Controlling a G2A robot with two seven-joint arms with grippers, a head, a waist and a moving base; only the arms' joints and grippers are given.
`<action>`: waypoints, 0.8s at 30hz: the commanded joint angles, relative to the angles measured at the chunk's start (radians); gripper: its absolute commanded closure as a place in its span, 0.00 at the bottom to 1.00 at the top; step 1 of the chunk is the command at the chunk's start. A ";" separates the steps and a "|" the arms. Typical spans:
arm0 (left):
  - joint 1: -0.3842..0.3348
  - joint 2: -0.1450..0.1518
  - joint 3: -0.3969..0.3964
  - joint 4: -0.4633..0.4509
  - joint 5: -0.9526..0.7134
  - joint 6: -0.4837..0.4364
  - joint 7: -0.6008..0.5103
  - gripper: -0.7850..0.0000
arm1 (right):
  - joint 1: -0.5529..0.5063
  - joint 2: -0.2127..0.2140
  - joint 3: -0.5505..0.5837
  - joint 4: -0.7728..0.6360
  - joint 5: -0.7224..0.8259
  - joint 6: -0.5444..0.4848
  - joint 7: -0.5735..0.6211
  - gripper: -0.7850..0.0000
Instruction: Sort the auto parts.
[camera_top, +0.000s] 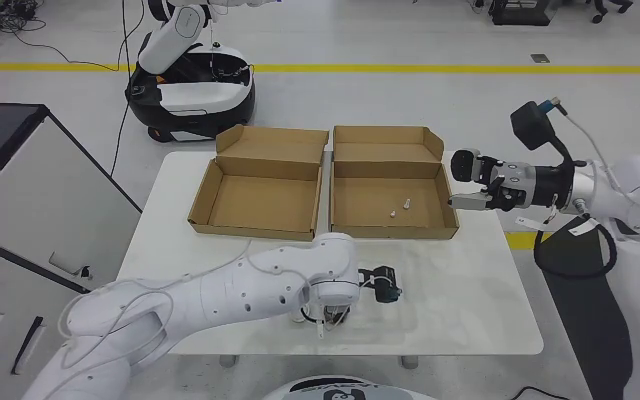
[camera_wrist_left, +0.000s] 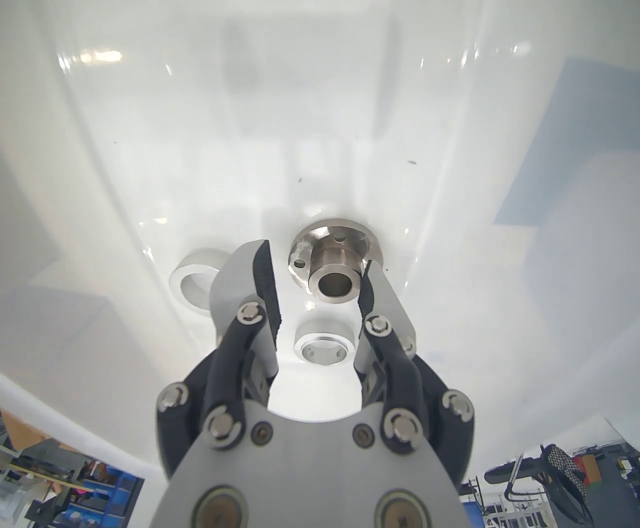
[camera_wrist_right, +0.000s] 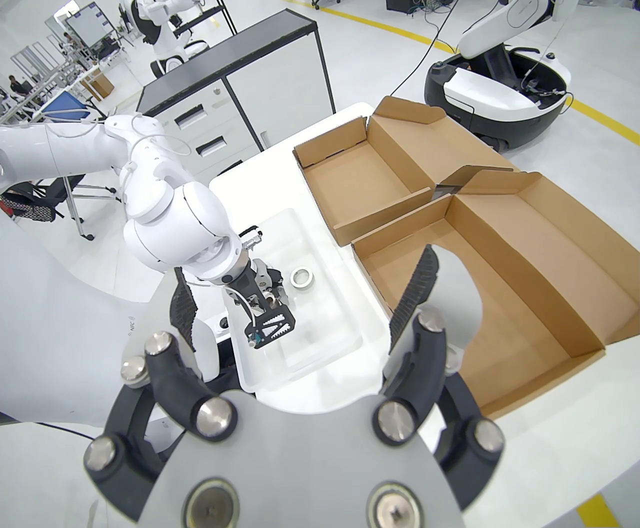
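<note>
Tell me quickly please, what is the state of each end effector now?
Left end effector: open, around a metal hub in the tray.
Right end effector: open, holding nothing.

Two small pale parts in right box: too small to identify. Silver ring partly behind finger of left gripper. Clear tray partly covered by left arm.

Bright, even overhead light. Glare streaks the glossy white tray beyond the left gripper fingers, and soft shadows lie beside them. Wrist views bend at the edges.
</note>
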 joint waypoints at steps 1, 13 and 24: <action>-0.002 -0.003 0.000 0.004 0.005 0.006 0.000 0.55 | 0.000 0.000 0.000 0.000 0.000 0.000 0.000 0.00; -0.015 -0.013 0.000 0.012 -0.019 0.009 0.000 0.53 | 0.000 0.000 0.000 0.000 0.000 0.000 0.000 0.00; 0.000 0.000 0.000 0.007 -0.017 0.002 0.000 0.54 | 0.000 0.000 0.000 0.000 0.000 0.000 0.000 0.00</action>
